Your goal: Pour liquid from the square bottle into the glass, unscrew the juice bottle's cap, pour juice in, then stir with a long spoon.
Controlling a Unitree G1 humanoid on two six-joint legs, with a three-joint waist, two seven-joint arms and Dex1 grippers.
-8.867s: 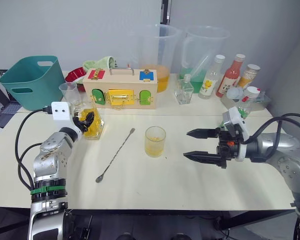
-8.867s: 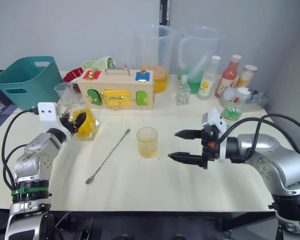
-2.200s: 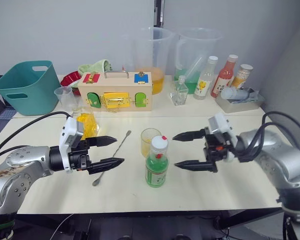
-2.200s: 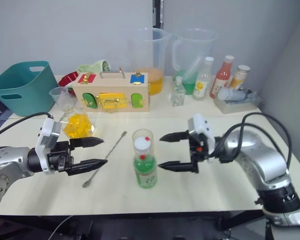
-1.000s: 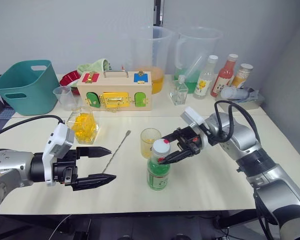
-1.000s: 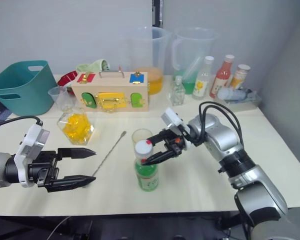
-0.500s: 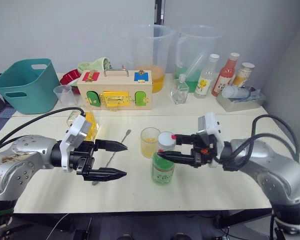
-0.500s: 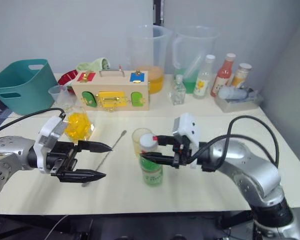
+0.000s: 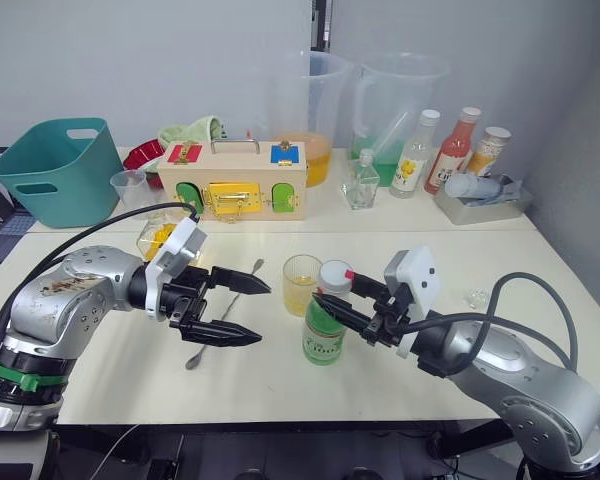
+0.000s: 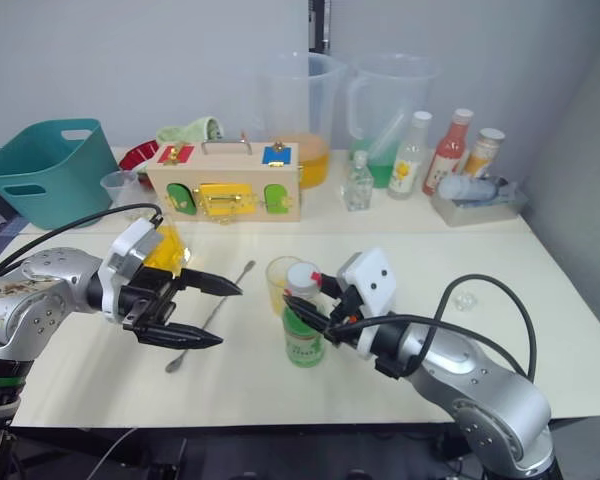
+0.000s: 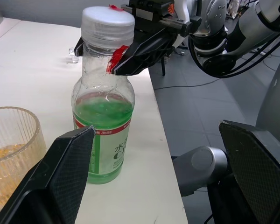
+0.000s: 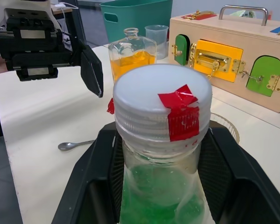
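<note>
The juice bottle (image 9: 325, 325) stands upright mid-table with its white cap (image 9: 334, 277) on and green juice (image 11: 102, 114) inside. My right gripper (image 9: 331, 285) reaches in from the right, its fingers (image 12: 100, 186) closed against the neck just under the cap. My left gripper (image 9: 264, 316) hovers open a short way left of the bottle, pointing at it. Just behind the bottle is the glass (image 9: 300, 284), holding a little yellow liquid. The square bottle (image 12: 130, 58) sits far left, partly hidden by my left wrist. The long spoon (image 9: 195, 357) lies under the left gripper.
Along the back stand a wooden latch box (image 9: 243, 183), a teal basket (image 9: 55, 170), two large pitchers (image 9: 315, 110), a small flask (image 9: 363, 183), several bottles (image 9: 458, 150) and a tray (image 9: 480, 195). A plastic cup (image 9: 132, 188) is back left. A small clear piece (image 9: 477, 298) lies at right.
My left gripper has moved right, closer to the juice bottle, still open. My right arm has swung a little and its fingers have settled under the cap. The bottle has stayed upright.
</note>
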